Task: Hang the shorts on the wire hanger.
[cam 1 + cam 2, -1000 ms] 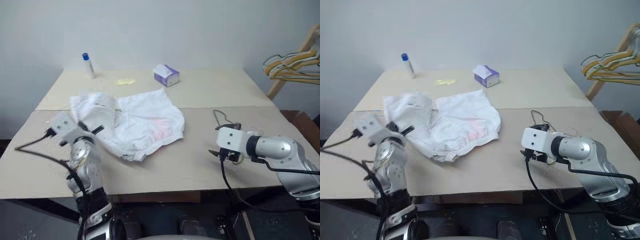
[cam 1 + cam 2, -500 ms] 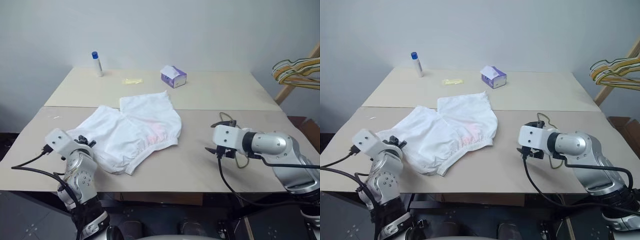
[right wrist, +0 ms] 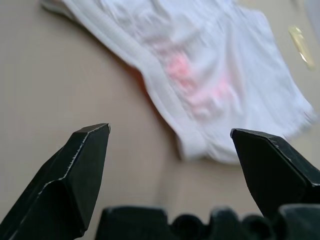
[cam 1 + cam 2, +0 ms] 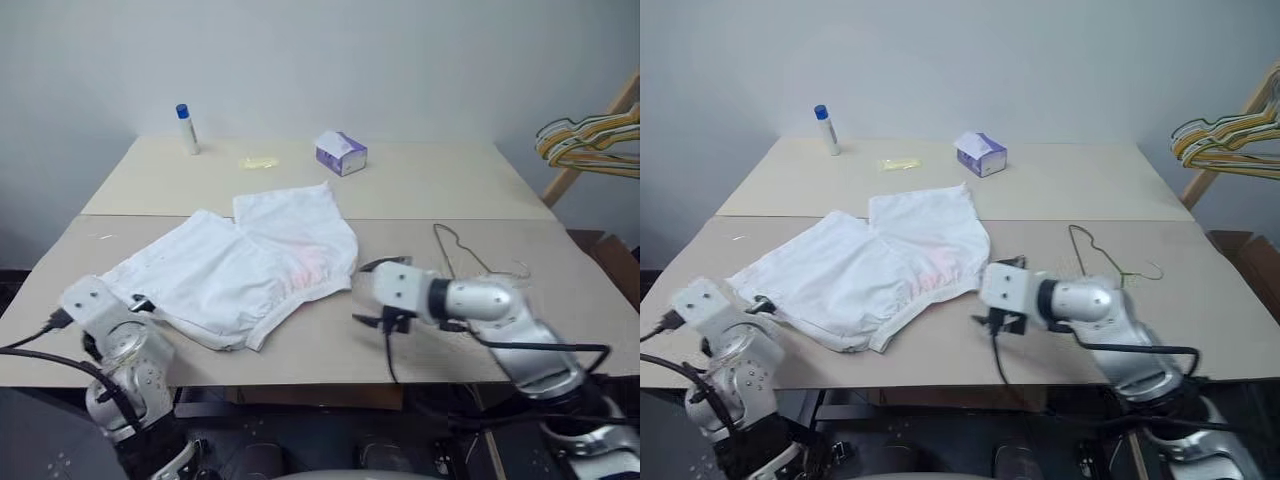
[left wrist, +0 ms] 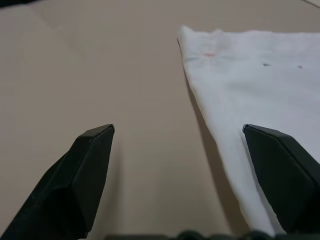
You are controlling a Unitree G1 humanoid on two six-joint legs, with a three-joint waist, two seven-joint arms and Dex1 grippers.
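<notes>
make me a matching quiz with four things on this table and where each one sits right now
Things:
1. shorts
2. wire hanger
3. tissue box
4. bottle with blue cap

Places:
a. far left corner of the table
b. spread flat, left of centre
c. far edge, near the middle
d. flat on the right side, beside the right arm

Pairs: 1-b, 2-d, 3-c, 4-a

1 shorts (image 4: 245, 270), 1 wire hanger (image 4: 462, 258), 1 tissue box (image 4: 341, 153), 1 bottle (image 4: 186, 129)
</notes>
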